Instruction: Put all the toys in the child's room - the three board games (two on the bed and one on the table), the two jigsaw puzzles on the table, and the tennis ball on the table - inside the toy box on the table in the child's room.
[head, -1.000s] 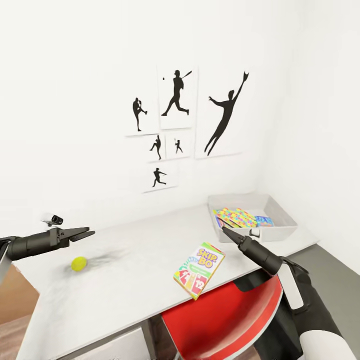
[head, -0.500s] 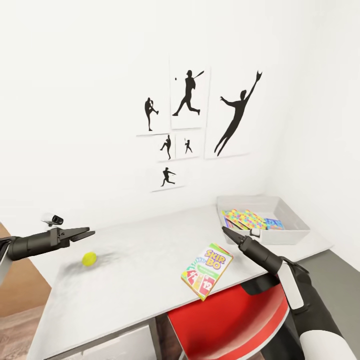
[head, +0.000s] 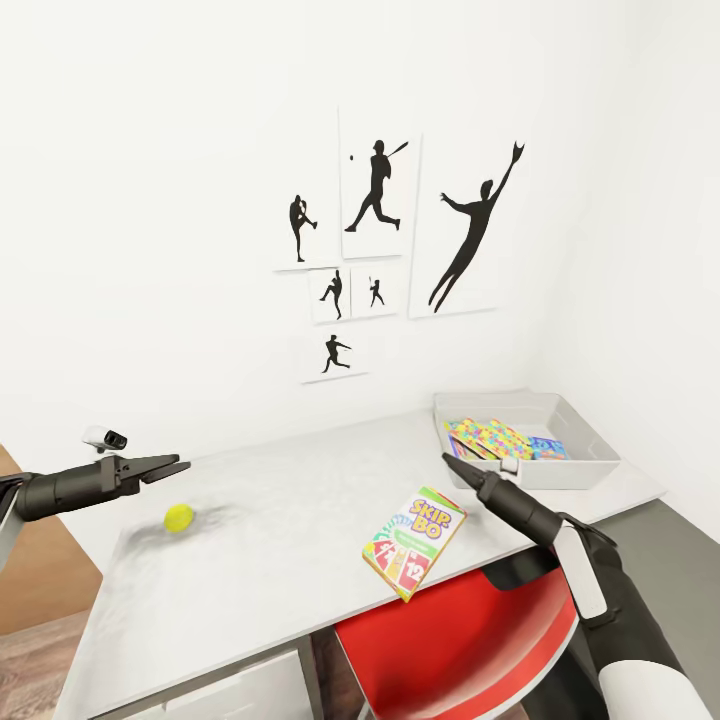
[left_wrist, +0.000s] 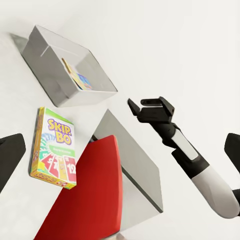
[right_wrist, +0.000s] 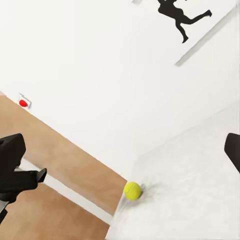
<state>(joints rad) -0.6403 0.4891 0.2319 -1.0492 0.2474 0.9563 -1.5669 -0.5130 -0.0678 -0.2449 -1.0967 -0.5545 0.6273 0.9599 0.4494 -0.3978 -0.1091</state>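
Spreading both jaws empty, head view catches tennis ball (head: 179, 516); left wrist sees Skip-Bo (left_wrist: 53, 148)

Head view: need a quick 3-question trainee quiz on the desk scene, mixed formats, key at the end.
1. True or false: the Skip-Bo box lies inside the toy box.
2. Multiple choice: the tennis ball rests on the table
A. nearest the left tool
B. nearest the right tool
C. in the toy box
3. Fill in: the colourful patterned slabs in the toy box are the jigsaw ___.

Key: 1 false, it lies on the table near the front edge; 2 A; 3 puzzles.
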